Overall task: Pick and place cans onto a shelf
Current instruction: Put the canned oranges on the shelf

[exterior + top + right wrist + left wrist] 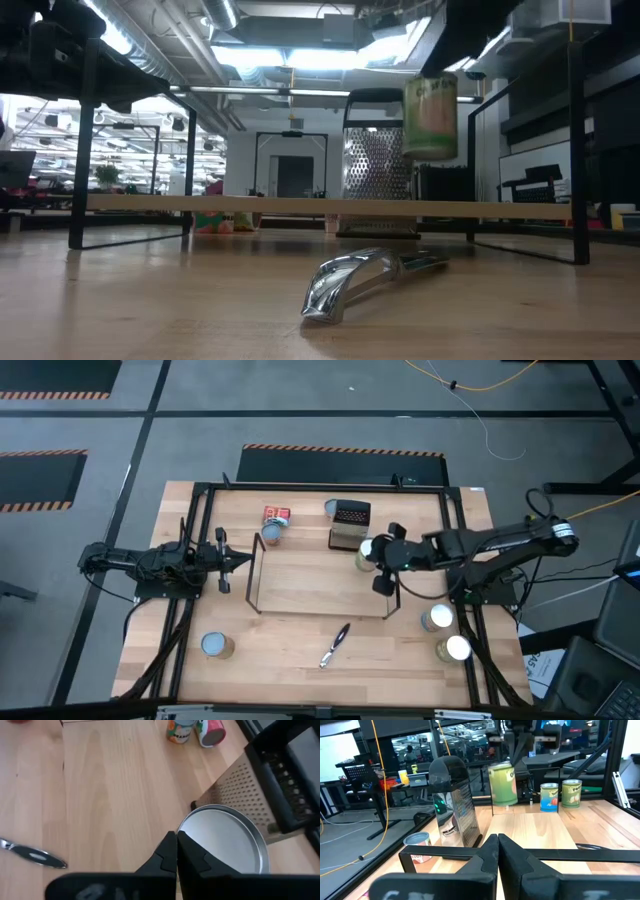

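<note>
**Q:** Fig. 1: where is the can?

**A:** The green-labelled can (pixel 430 115) hangs above the shelf's (pixel 300 592) right end, just beside the grater (pixel 350 518). My right pincer (pixel 374 550) is clamped on its top. My left pincer (pixel 238 560), fingers together, waits at the shelf's left end.

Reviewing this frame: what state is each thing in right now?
left gripper: shut, empty, at the shelf's left end.
right gripper: shut on the green-labelled can.
green-labelled can: upright, lifted above the shelf.
shelf: board bare.
red-labelled can: on its side.
front-left can: upright on the table.
grater: upright behind the shelf.
silver utensil: lying flat.
</note>
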`<action>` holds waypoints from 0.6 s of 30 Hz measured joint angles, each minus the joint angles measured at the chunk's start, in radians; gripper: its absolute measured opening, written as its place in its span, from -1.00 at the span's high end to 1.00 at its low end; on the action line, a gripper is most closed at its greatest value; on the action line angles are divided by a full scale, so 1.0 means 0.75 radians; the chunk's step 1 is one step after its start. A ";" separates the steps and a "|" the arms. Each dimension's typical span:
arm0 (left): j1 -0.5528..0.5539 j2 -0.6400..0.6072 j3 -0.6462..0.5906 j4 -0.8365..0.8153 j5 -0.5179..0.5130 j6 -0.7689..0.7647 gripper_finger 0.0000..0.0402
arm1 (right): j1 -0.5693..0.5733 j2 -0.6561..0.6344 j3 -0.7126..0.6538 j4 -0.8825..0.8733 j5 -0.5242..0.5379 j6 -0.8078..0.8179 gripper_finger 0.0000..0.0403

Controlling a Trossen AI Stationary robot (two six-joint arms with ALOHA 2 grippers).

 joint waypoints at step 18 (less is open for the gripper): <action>0.000 0.000 0.000 0.000 0.000 0.000 1.00 | -0.001 0.003 -0.240 0.199 0.001 0.063 1.00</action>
